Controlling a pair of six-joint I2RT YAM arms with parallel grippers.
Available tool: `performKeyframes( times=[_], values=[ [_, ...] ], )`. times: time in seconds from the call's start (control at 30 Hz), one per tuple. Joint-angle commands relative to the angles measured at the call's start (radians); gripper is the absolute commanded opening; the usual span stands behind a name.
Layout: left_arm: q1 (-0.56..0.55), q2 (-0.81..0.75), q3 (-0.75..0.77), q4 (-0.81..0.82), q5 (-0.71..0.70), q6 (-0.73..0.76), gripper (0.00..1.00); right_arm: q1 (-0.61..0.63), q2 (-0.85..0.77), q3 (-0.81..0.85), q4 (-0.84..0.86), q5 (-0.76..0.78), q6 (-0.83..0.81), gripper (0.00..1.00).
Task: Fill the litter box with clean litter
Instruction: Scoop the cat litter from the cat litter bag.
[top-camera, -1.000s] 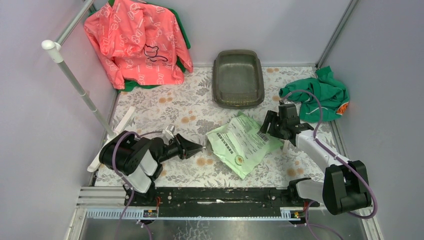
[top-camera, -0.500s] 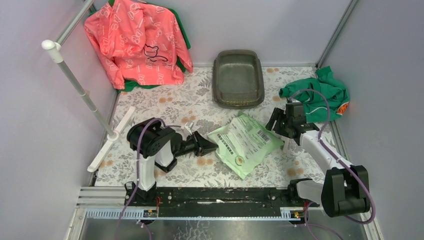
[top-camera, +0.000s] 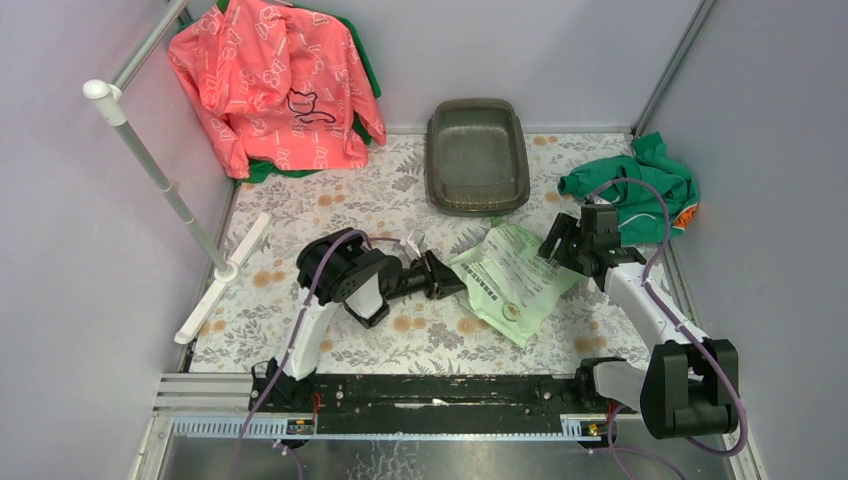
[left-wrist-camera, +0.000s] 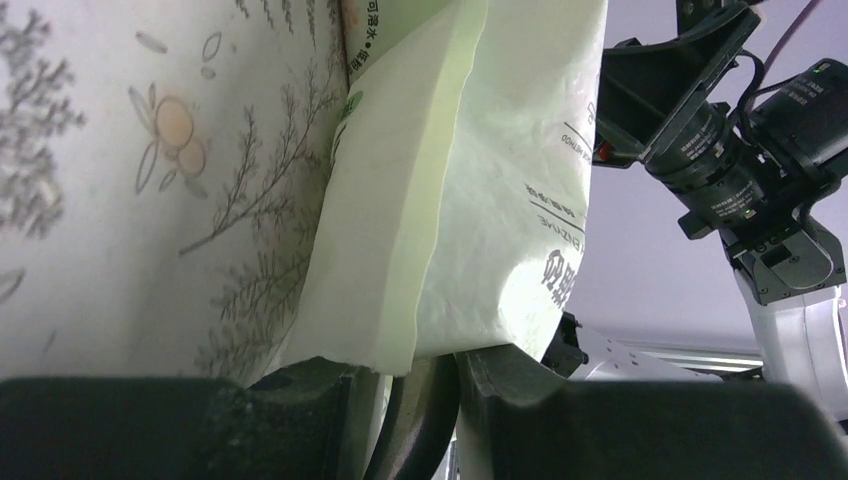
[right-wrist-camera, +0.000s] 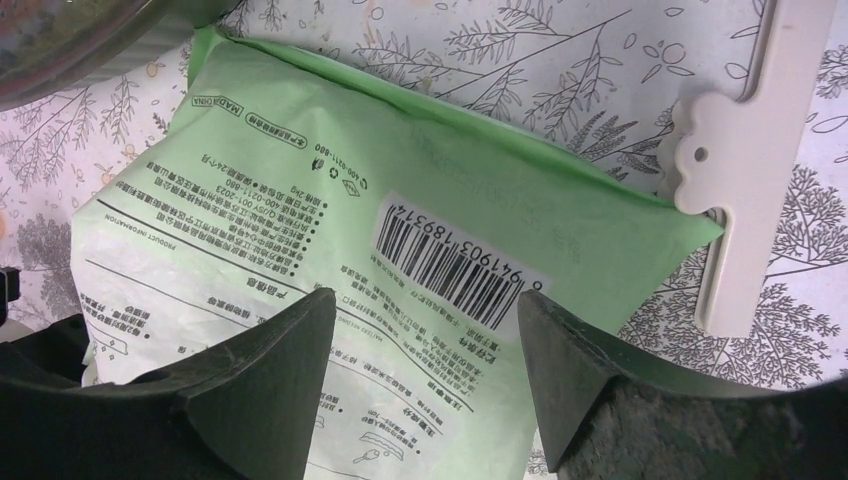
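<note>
The dark grey-olive litter box (top-camera: 476, 157) lies at the back of the table with no heap of litter in it; its corner shows in the right wrist view (right-wrist-camera: 60, 40). No loose clean litter shows. A light green printed bag (top-camera: 515, 280) lies just in front of the box. My left gripper (top-camera: 452, 279) is shut on a dark curved handle, which is pinched between the fingers in the left wrist view (left-wrist-camera: 410, 375). My right gripper (top-camera: 560, 246) is open and hovers over the bag's right end (right-wrist-camera: 400, 230), with its jaws (right-wrist-camera: 425, 320) spread above the barcode.
A white plastic clip (right-wrist-camera: 745, 180) lies beside the bag's right end. A green cloth (top-camera: 635, 188) is heaped at the right wall. A pink garment (top-camera: 275, 85) hangs at the back left. A white pole (top-camera: 150, 165) and a white bar (top-camera: 215, 290) stand at the left.
My left arm has swung right and forward with the dark handle in its grip. The bag has slid to the right. My right gripper has shifted slightly right.
</note>
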Motion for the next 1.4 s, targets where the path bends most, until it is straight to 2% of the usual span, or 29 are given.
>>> performKeyframes(
  times=[0.0,0.1,0.37,0.77,1.37],
  values=[
    [-0.003,0.069,0.069,0.04,-0.097,0.0,0.0,-0.024,-0.015,0.012,0.03,-0.007,0.001,0.75],
    [0.001,0.05,0.061,0.02,-0.085,-0.005,0.0,-0.036,-0.023,0.008,0.031,-0.004,0.001,0.75],
    [0.066,-0.099,-0.161,0.026,-0.041,0.0,0.0,-0.056,-0.027,0.0,0.044,-0.021,0.011,0.75],
    [0.136,-0.233,-0.375,0.046,0.007,0.031,0.0,-0.059,-0.031,-0.001,0.045,-0.044,0.013,0.75],
    [0.395,-0.45,-0.648,0.047,0.165,0.072,0.0,-0.058,-0.018,-0.001,0.056,-0.056,0.017,0.75]
  ],
)
